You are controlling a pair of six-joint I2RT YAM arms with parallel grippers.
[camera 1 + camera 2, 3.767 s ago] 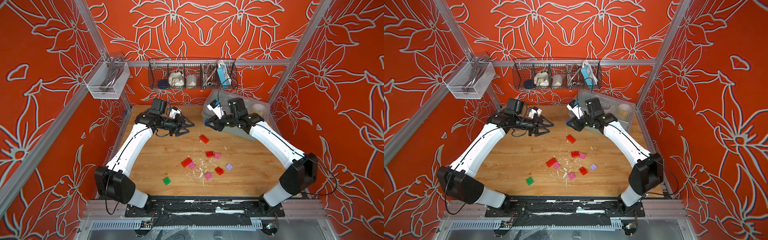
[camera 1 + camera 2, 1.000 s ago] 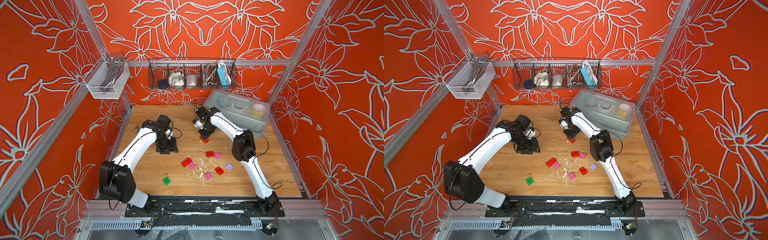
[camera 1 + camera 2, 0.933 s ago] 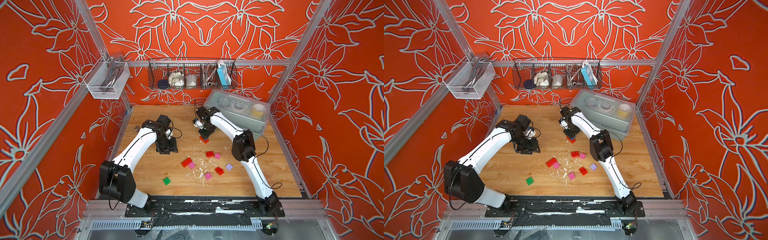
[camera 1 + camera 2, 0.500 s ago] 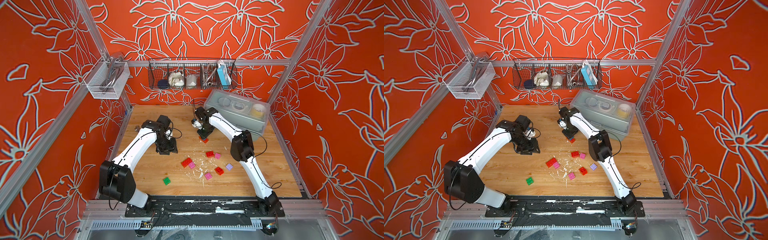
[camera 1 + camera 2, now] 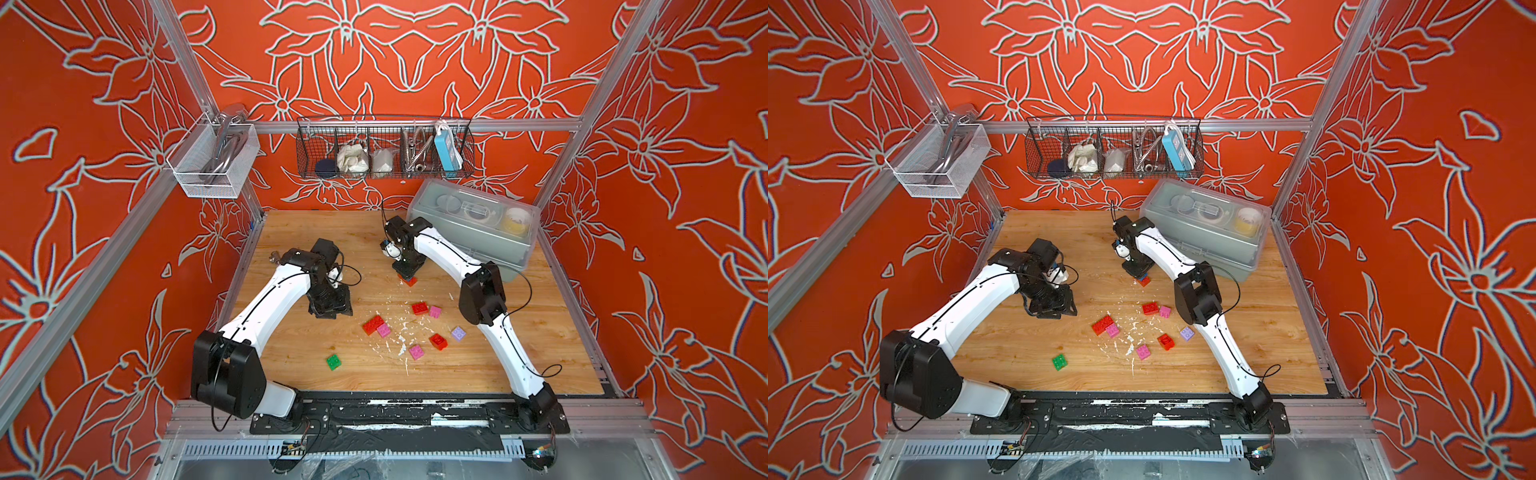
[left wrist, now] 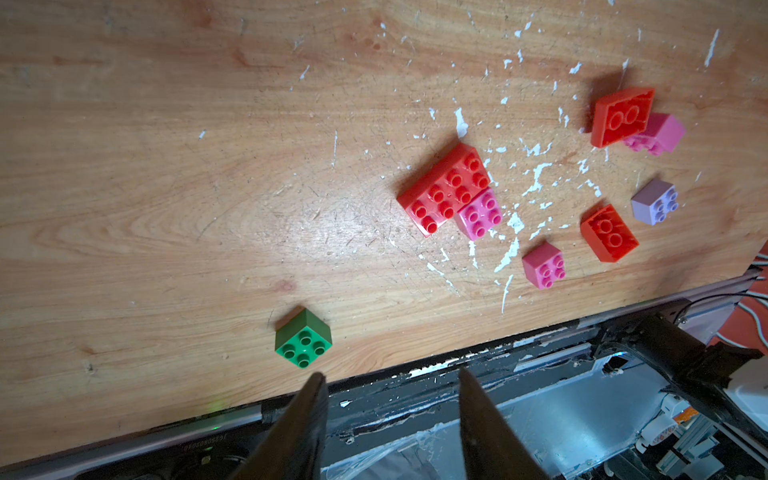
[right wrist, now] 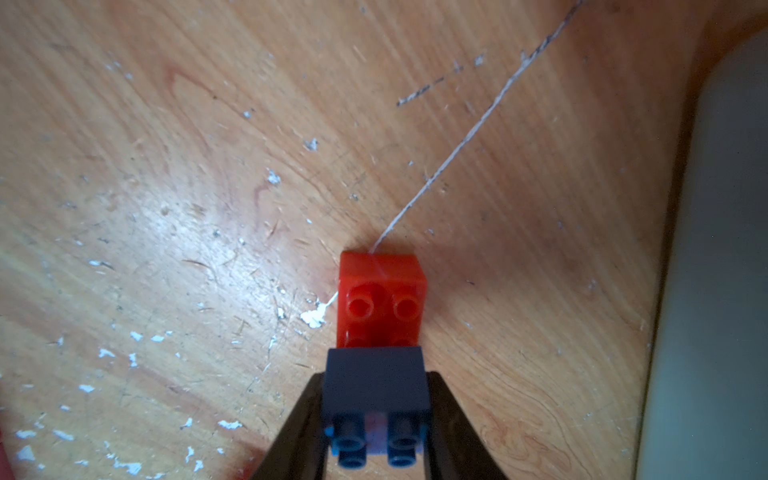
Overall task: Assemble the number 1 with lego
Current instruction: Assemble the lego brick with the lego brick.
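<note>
A: As the wooden surface is viewed from above, what is gripped, and by which jaws?

B: A blue brick is gripped by the right jaws, which are closed on its two sides. It is held just over a red brick that is laid studs-up on the surface, toward 12 o'clock from the centre. Whether the two bricks touch cannot be told. Nothing is held by the left jaws, which are spread apart toward 9 o'clock.

A: Where are the other bricks found?

B: A loose cluster is scattered at the centre among white flecks. A long red brick is laid with a pink brick touching its side. At 2 o'clock of that pair, an upturned red brick is seen touching a second pink brick. Toward 4 o'clock, a third pink brick, another upturned red brick and a lilac brick are set apart from one another. A green brick is seen alone at 7 o'clock, near the front edge. A grey lidded box is placed at 1 o'clock of the surface.
</note>
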